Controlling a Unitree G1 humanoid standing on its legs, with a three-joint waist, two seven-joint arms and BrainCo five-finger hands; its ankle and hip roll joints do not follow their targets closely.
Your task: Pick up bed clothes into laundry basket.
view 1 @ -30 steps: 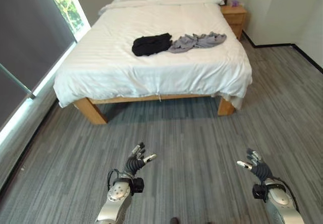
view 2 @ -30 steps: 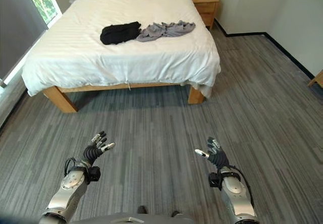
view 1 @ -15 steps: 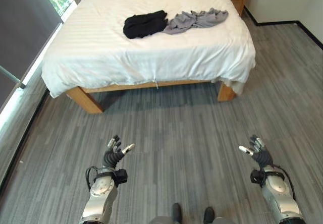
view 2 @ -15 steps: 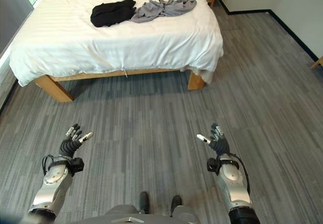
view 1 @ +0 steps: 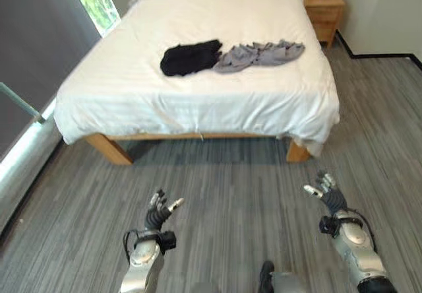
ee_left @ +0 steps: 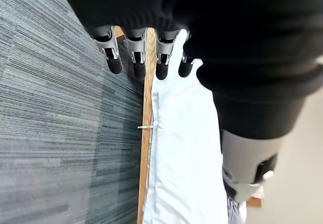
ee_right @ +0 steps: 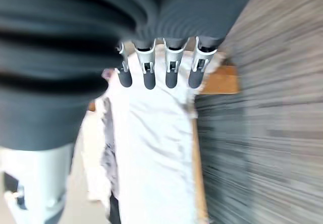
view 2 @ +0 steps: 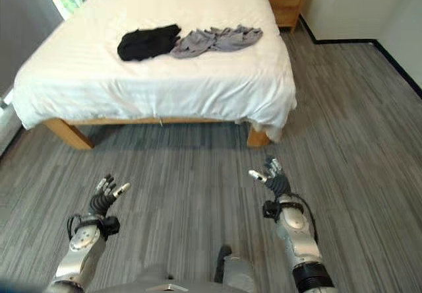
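Clothes, the black garment and grey garment on the bed, look soft, light and floppy, so I'd bunch each mid-heap; my left hand and right hand hang with fingers loosely spread, holding nothing.

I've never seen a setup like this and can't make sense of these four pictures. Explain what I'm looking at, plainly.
This is a two-legged humanoid robot seen through its own cameras. The two wide pictures come from a stereo camera on its head, looking down and forward. The two close-up pictures come from cameras on its wrists, looking along each hand.

In front stands a wooden-framed bed with white sheets on a grey striped floor. On the bed lie a crumpled black garment and, touching it, a crumpled grey garment. A small wooden nightstand stands by the head of the bed.

The left hand and right hand hang over the floor, short of the bed, fingers relaxed. Neither holds anything.
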